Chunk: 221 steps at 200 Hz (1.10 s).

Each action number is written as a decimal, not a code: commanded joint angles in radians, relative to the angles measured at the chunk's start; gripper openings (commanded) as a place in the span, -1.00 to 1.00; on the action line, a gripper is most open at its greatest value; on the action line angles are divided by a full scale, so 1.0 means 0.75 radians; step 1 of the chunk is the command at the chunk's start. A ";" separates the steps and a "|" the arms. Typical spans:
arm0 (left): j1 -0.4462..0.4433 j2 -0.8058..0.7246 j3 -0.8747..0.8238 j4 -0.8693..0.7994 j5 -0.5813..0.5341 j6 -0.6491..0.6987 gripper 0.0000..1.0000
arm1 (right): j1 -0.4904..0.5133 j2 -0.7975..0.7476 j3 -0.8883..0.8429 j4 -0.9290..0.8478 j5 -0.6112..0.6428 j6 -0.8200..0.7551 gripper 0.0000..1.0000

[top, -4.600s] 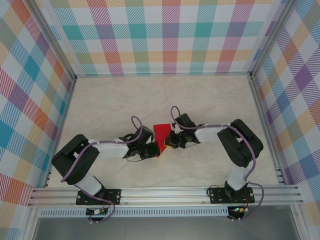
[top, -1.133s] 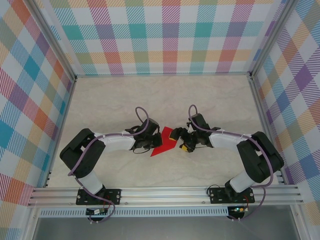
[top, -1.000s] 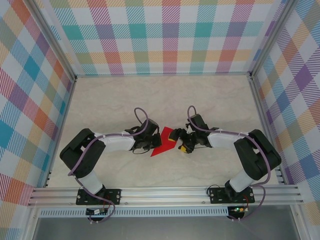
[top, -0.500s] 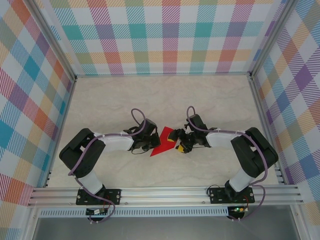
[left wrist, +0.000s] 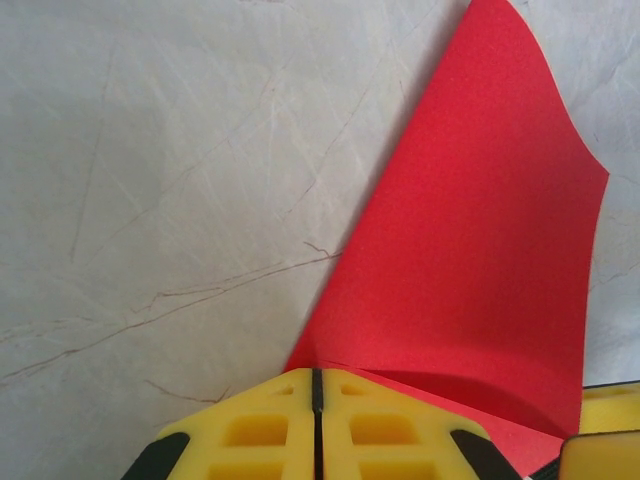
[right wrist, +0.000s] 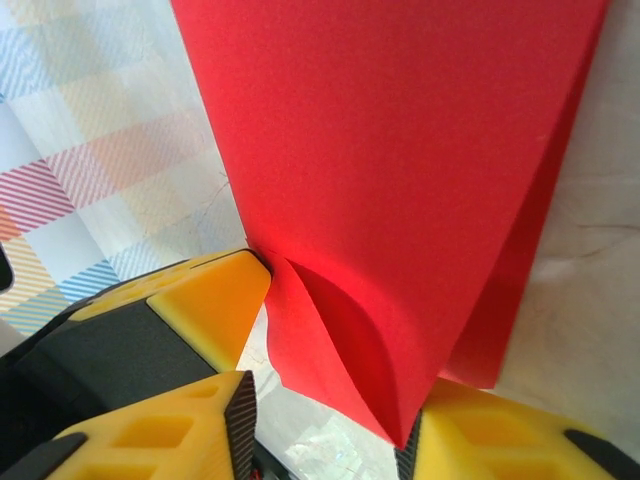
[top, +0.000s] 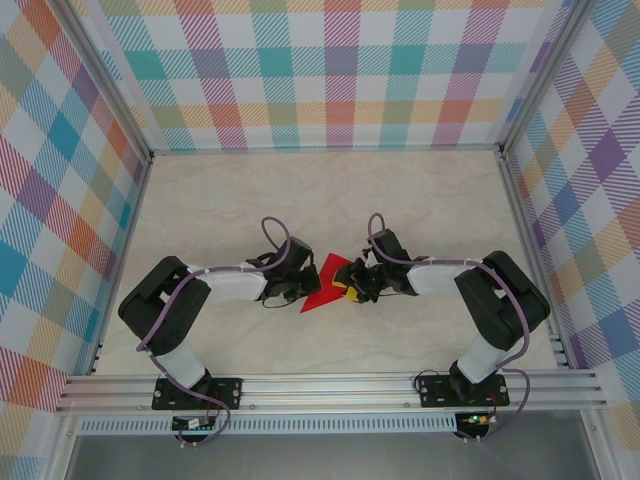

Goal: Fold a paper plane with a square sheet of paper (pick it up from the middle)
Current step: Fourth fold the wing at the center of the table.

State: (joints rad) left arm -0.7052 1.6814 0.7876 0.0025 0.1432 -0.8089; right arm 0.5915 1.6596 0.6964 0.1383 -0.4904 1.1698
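Left fingers (left wrist: pixel 250 430) pressed together, clamped on edge of thin bright red folded paper sheet (left wrist: pixel 480 260). Right fingers (right wrist: pixel 150 435) held apart, sheet's curled corner between them. Sheet seen mid pale marbled worktop (top: pixel 400 200).

In the top view both arms are covering the side edges of the square sheet of paper (top: pixel 322 283), and the tips of the left gripper (top: pixel 302 289) and right gripper (top: pixel 347 288) are showing too small to read. In the left wrist view the sheet's near edge is disappearing behind the yellow pads (left wrist: pixel 260 430). In the right wrist view the frame is cutting off the sheet's top and both fingers (right wrist: pixel 150 440)
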 commanded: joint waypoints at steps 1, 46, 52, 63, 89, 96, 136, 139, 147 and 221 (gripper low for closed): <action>0.018 -0.009 -0.035 -0.027 -0.007 -0.010 -0.85 | 0.009 0.006 0.019 0.014 0.006 -0.005 -0.31; 0.020 -0.057 -0.024 -0.053 0.012 0.041 -0.79 | 0.010 -0.014 0.023 -0.025 0.047 -0.002 -0.76; 0.020 -0.072 -0.018 -0.063 0.009 0.054 -0.75 | 0.011 -0.018 0.037 -0.054 0.053 -0.005 -0.83; 0.020 -0.109 -0.015 -0.087 -0.001 0.084 -0.64 | 0.016 -0.026 0.060 -0.103 0.071 -0.012 -0.92; 0.020 -0.226 -0.031 -0.131 -0.049 0.170 -0.28 | 0.041 -0.043 0.121 -0.228 0.130 -0.021 -0.98; 0.020 -0.263 -0.042 -0.139 -0.059 0.195 -0.18 | 0.047 -0.047 0.128 -0.248 0.144 -0.013 -1.00; 0.018 -0.419 -0.167 -0.043 -0.019 0.388 0.22 | 0.064 -0.056 0.171 -0.326 0.192 0.054 -1.00; 0.018 -0.426 -0.177 -0.027 -0.014 0.406 0.23 | 0.064 -0.057 0.173 -0.328 0.192 0.059 -1.00; 0.016 -0.434 -0.209 0.009 -0.007 0.444 0.24 | 0.065 -0.062 0.185 -0.340 0.195 0.075 -1.00; -0.070 -0.473 -0.377 0.356 0.013 0.796 0.24 | 0.064 -0.047 0.352 -0.528 0.199 0.085 -1.00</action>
State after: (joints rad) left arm -0.7326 1.3598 0.5453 0.1238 0.1368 -0.3546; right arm 0.6353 1.6329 0.9192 -0.1951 -0.3477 1.2198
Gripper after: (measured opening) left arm 0.624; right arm 0.043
